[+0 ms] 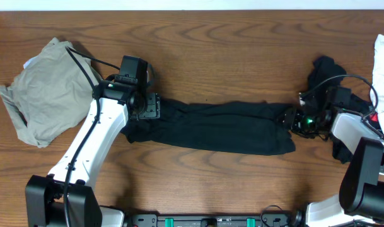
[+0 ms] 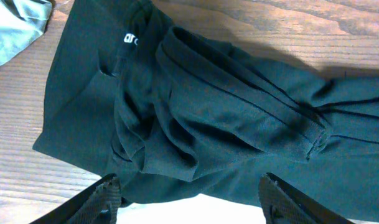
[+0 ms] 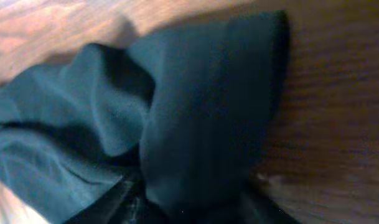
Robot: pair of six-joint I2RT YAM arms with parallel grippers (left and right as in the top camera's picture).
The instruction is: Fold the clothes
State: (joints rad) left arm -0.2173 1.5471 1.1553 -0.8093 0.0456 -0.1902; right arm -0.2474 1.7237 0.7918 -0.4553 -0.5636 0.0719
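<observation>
A desk (image 1: 242, 50) of reddish-brown wood with bold, wavy grain fills nearly the whole overhead view. Beyond its far edge runs a thin pale strip (image 1: 179, 4), too narrow to identify. The light is even, casting soft shadows on the wood.

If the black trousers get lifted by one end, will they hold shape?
Probably not: the black trousers lie in soft creases, so they'd likely droop and drag. Thin-looking, so probably light. Pushed across the wooden table, they'd likely bunch up.

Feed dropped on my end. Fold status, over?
Left gripper jaws open over waistband. Right gripper jaws closing on leg end of black trousers, stretched out. Khaki garment beside left arm, not blocking.
</observation>
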